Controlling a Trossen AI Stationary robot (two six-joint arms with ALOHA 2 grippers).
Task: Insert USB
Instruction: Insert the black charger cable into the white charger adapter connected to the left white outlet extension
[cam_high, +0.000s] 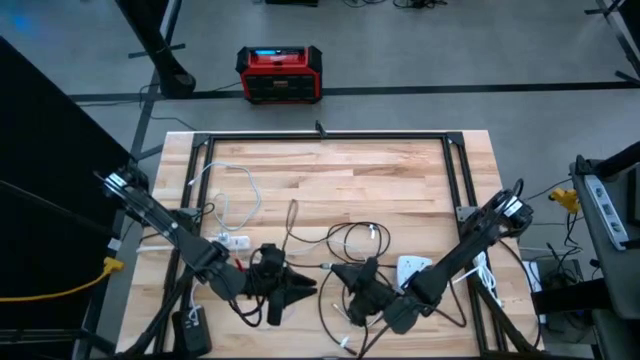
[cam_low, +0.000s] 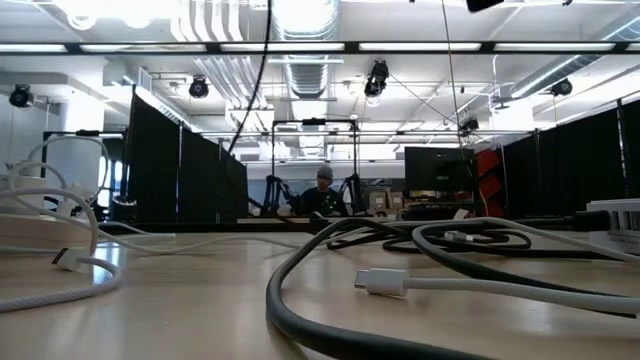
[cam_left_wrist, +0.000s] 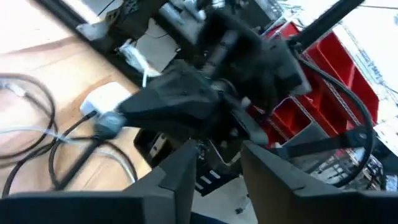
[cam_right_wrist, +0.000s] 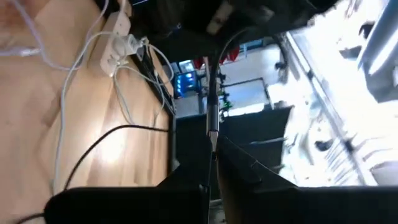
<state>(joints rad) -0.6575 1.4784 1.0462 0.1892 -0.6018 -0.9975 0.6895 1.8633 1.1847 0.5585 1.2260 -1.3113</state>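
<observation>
The right gripper (cam_right_wrist: 211, 165) pinches a dark USB cable (cam_right_wrist: 212, 93) between closed fingers, facing the left gripper (cam_high: 300, 288), whose fingers are spread

Light wooden table (cam_high: 330, 175) carries most things at its near half; a white cable curls across the left of the far half. Left pincer (cam_high: 300, 288) and right pincer (cam_high: 338, 271) face each other at near-centre, close but apart. White power strip (cam_high: 236, 242) lies left, just beside the left arm. White square charger block (cam_high: 413, 268) lies right, beside the right arm. Looped dark cables (cam_high: 352, 238) sit between them, behind the pincers. Red box-shaped power unit (cam_high: 280, 74) stands on the floor beyond the table's far edge.
</observation>
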